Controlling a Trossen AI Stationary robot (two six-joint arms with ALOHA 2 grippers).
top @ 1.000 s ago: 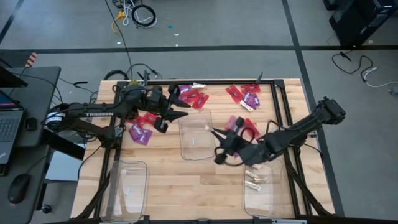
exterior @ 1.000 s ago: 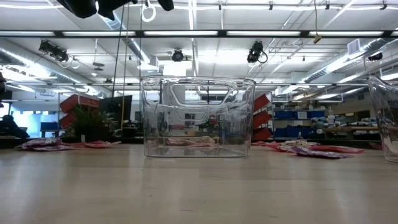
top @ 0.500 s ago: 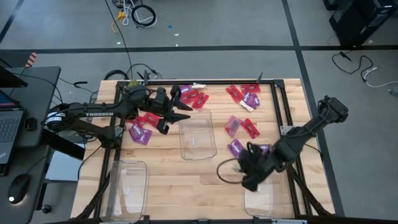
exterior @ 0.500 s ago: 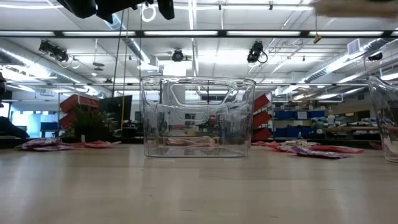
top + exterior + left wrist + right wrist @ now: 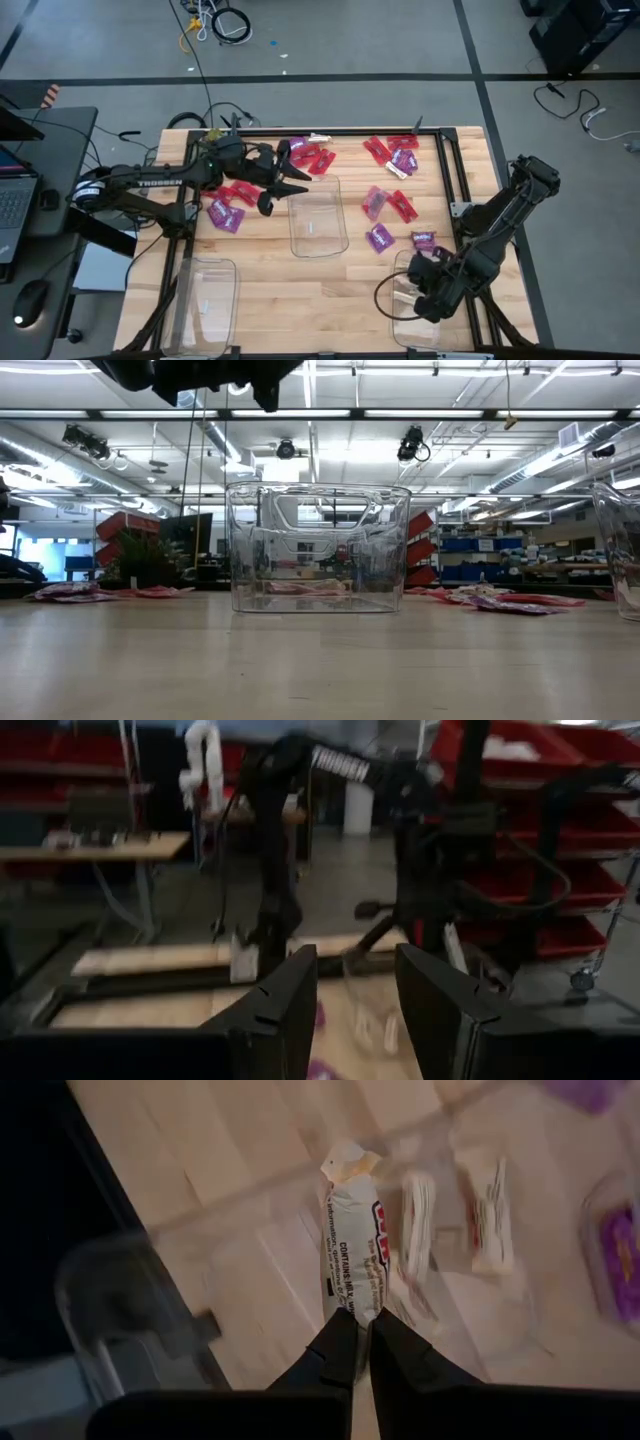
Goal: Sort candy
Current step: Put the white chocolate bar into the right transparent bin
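Red and purple candies lie in clusters on the table's far half (image 5: 310, 156) (image 5: 396, 154), at the left (image 5: 226, 206) and right of the middle (image 5: 386, 204). My right gripper (image 5: 410, 292) (image 5: 355, 1320) is over the near right clear bin (image 5: 432, 322), shut on a whitish-cream candy (image 5: 350, 1230). Three more cream candies (image 5: 487, 1202) lie on that bin's floor. My left gripper (image 5: 296, 181) (image 5: 355, 1005) is open in the air at the far left corner of the middle bin (image 5: 318, 215) and holds nothing. My right gripper pinches the cream candy by one twisted end (image 5: 352, 1302) between its two fingertips. The fingers come from above, pointing down, in line with the candy's length. The candy sticks out past the fingertips, lifted clear above the bin's floor.
A third clear bin (image 5: 205, 300) stands at the near left. The middle bin (image 5: 318, 550) is empty. Bare wood lies between the near bins. A black frame rail (image 5: 445, 160) runs along the table's right and far edges.
My right gripper has swung from beside the middle bin toward the table's near right corner, carrying the cream candy, and now stands over the near right bin. My left gripper has drifted slightly downward.
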